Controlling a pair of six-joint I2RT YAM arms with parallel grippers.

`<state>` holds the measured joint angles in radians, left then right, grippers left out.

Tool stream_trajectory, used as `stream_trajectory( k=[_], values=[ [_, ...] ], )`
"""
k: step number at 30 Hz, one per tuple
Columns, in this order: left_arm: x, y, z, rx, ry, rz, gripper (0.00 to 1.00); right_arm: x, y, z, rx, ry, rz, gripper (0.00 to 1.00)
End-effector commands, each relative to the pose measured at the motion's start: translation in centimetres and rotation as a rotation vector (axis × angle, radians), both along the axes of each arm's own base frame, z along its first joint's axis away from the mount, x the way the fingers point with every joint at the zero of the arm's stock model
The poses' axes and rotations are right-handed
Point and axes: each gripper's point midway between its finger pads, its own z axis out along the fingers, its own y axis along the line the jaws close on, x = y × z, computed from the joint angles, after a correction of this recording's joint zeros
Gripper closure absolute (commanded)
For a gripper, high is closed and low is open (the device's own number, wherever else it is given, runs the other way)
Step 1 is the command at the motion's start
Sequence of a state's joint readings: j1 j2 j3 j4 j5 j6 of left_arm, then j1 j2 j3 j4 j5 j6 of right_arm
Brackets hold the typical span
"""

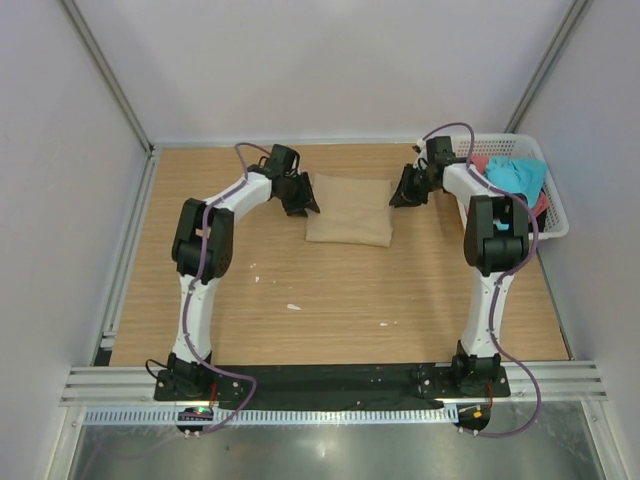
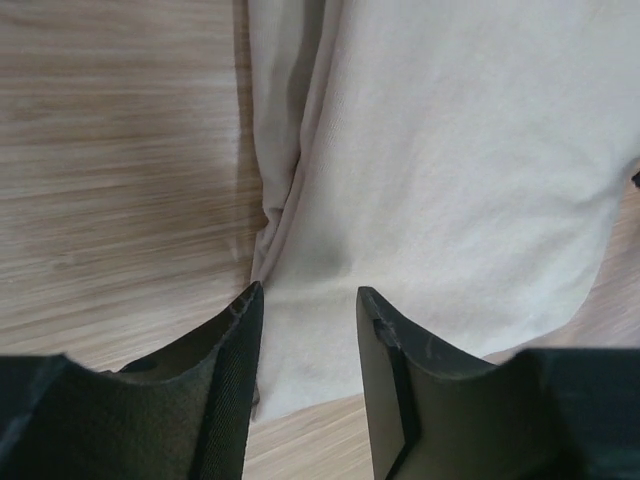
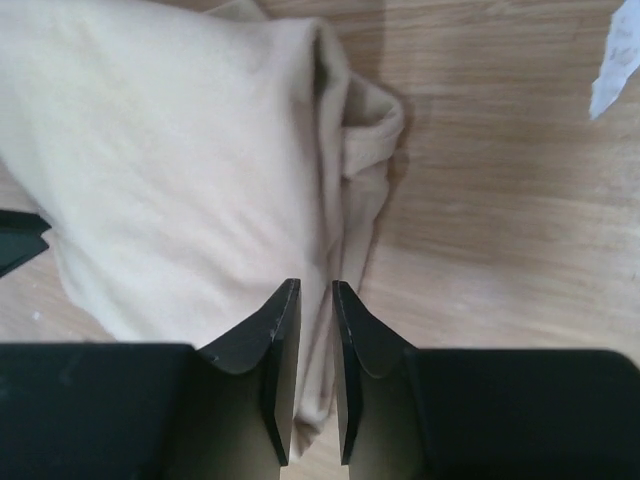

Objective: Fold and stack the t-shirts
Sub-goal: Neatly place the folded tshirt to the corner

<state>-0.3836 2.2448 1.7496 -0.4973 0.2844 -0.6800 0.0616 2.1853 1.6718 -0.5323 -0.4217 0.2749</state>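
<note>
A tan-beige t-shirt point(image 1: 348, 210) lies folded on the wooden table at the back middle. My left gripper point(image 1: 300, 197) is at its left edge. In the left wrist view the left gripper point(image 2: 310, 305) is open, with the shirt's edge point(image 2: 450, 150) lying below and between the fingers. My right gripper point(image 1: 405, 190) is at the shirt's right edge. In the right wrist view the right gripper point(image 3: 316, 300) has its jaws nearly together on the shirt's bunched side fold point(image 3: 350, 190). A turquoise t-shirt point(image 1: 517, 175) and a coral-red t-shirt point(image 1: 541, 204) lie in the basket.
A white lattice basket point(image 1: 552, 228) stands at the back right, beside the right arm. Grey walls close the table at the back and sides. A few small white specks point(image 1: 293, 306) lie on the wood in the middle.
</note>
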Motion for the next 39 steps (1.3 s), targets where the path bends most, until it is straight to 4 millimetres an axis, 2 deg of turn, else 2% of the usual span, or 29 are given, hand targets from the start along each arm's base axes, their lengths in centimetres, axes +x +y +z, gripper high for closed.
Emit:
stream_trajectory(
  k=[1, 2, 4, 5, 8, 10, 11, 12, 15, 19, 24, 27, 30, 31, 34, 37, 39],
  values=[
    [2.3, 1.6, 5.9, 0.011, -0.139, -0.018, 0.55, -0.2, 1.3, 7.8, 0.065, -0.135, 0.012, 0.75],
    [2.3, 1.8, 5.7, 0.014, -0.128, -0.024, 0.55, -0.8, 1.6, 10.2, 0.082, -0.175, 0.017, 0.73],
    [3.0, 2.4, 5.6, 0.001, -0.132, -0.035, 0.54, -2.2, 2.2, 11.2, 0.105, -0.185, 0.019, 0.69],
    [3.3, 2.4, 4.8, -0.007, -0.123, -0.046, 0.53, -3.2, 2.4, 12.6, 0.113, -0.216, 0.020, 0.68],
    [4.0, 2.2, 4.3, -0.031, -0.127, -0.080, 0.53, -5.1, 2.6, 14.7, 0.129, -0.249, 0.009, 0.62],
    [4.7, 2.1, 3.7, -0.028, -0.137, -0.097, 0.52, -6.1, 2.9, 15.6, 0.133, -0.266, 0.012, 0.59],
    [4.9, 2.0, 3.6, -0.029, -0.150, -0.115, 0.52, -6.8, 3.0, 15.3, 0.133, -0.257, 0.014, 0.59],
    [5.2, 1.8, 3.2, -0.034, -0.150, -0.126, 0.52, -7.4, 3.0, 16.5, 0.132, -0.286, 0.016, 0.58],
    [5.1, 1.0, 2.6, -0.069, -0.156, -0.168, 0.52, -8.5, 2.8, 17.1, 0.121, -0.309, 0.011, 0.57],
    [5.0, 0.6, 0.8, -0.090, -0.145, -0.181, 0.52, -8.9, 3.0, 16.7, 0.117, -0.307, 0.013, 0.57],
    [4.8, 1.1, -1.2, -0.067, -0.118, -0.167, 0.54, -9.0, 3.3, 15.4, 0.103, -0.280, 0.019, 0.57],
    [4.6, 1.2, -2.1, -0.058, -0.102, -0.161, 0.57, -9.1, 3.8, 15.4, 0.104, -0.280, 0.025, 0.57],
    [4.7, 1.1, -2.6, -0.066, -0.087, -0.149, 0.71, -9.1, 4.3, 15.1, 0.104, -0.281, 0.030, 0.57],
    [4.7, 0.9, -2.6, -0.072, -0.083, -0.146, 0.78, -9.1, 4.4, 15.0, 0.104, -0.281, 0.029, 0.57],
    [5.0, 0.4, -2.1, -0.107, -0.087, -0.127, 0.89, -9.2, 4.8, 14.3, 0.103, -0.267, 0.034, 0.57],
    [5.4, -0.3, -1.3, -0.153, -0.093, -0.119, 0.98, -9.4, 5.3, 13.6, 0.099, -0.255, 0.045, 0.57],
    [5.5, -0.5, -1.0, -0.164, -0.095, -0.115, 1.00, -9.6, 5.3, 13.1, 0.091, -0.248, 0.049, 0.57]
  ],
)
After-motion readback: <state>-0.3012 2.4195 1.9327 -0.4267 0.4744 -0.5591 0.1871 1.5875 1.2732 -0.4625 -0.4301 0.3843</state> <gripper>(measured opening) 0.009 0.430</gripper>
